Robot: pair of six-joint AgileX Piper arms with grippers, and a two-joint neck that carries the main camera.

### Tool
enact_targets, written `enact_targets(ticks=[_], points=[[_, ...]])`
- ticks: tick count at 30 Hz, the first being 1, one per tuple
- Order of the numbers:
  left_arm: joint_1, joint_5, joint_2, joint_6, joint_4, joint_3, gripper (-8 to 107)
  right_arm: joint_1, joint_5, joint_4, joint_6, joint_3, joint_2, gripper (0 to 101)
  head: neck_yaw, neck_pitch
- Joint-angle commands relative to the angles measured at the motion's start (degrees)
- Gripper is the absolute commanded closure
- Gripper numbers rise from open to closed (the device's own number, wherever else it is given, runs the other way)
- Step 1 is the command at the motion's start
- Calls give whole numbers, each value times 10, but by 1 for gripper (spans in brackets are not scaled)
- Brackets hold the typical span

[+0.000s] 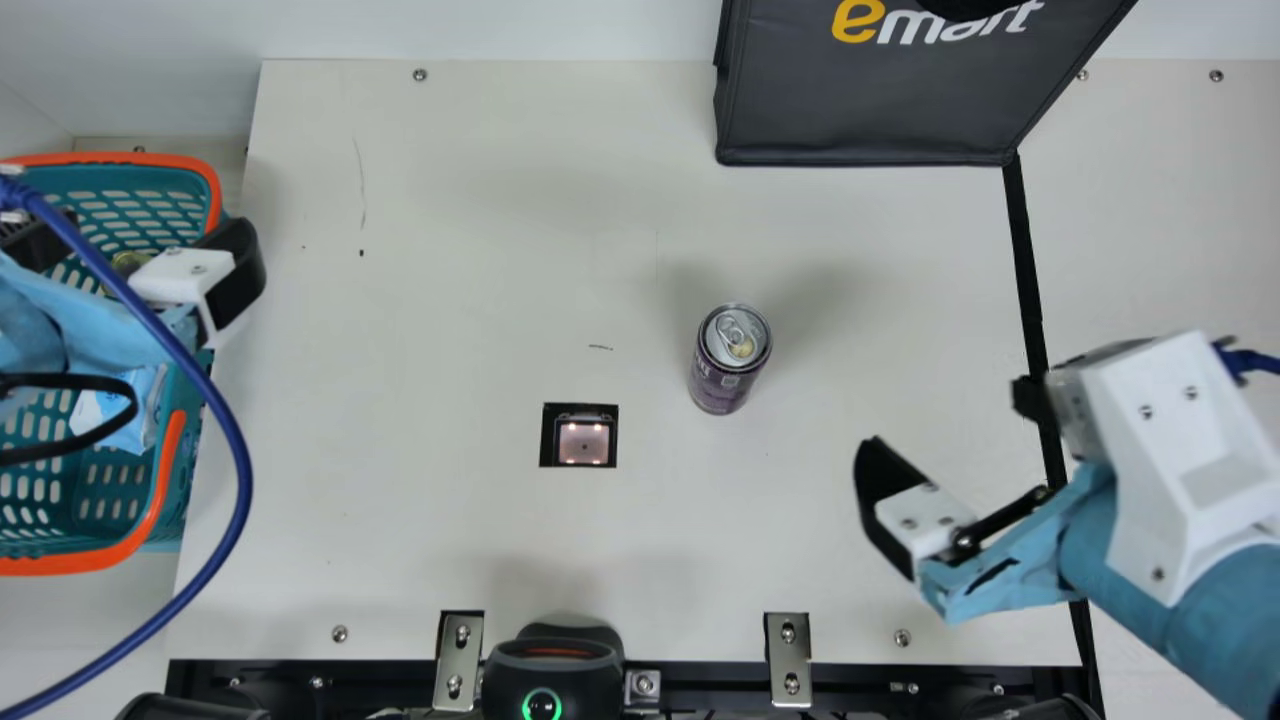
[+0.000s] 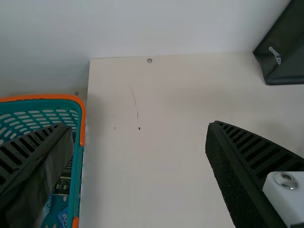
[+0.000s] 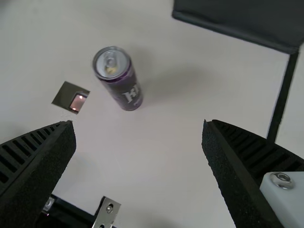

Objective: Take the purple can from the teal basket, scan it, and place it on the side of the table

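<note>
My right claw [image 3: 138, 124] is spread wide and empty at the lower right of the main view; my left claw [image 2: 138, 124], also wide, is at the left by the basket [image 1: 70, 564], whose rim it could snag if I swing carelessly. The purple can [image 1: 722, 375] stands upright on the counter [image 1: 450, 250], right of centre, near the scanner [image 1: 583, 440]: an off-centre grab could tip it rolling, and covering its code could spoil a scan.

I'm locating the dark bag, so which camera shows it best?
Main view: it shows the dark bag most fully. The left wrist view has one lower corner, the right wrist view a strip along the bottom.
</note>
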Motion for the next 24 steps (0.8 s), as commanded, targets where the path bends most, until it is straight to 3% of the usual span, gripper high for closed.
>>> enact_targets(ticks=[1,6,12,24], points=[[0,0,0,0,0,0,9,0,0,22,-18,1,10,6,1,-17],[0,0,0,0,0,0,9,-5,-1,57,-61,-1,43,6,1,-17],[0,0,0,0,0,0,9,15,-33,70,-81,7,90,6,1,-17],[0,0,0,0,0,0,9,132,-118,10,1,12,182,6,1,-17]])
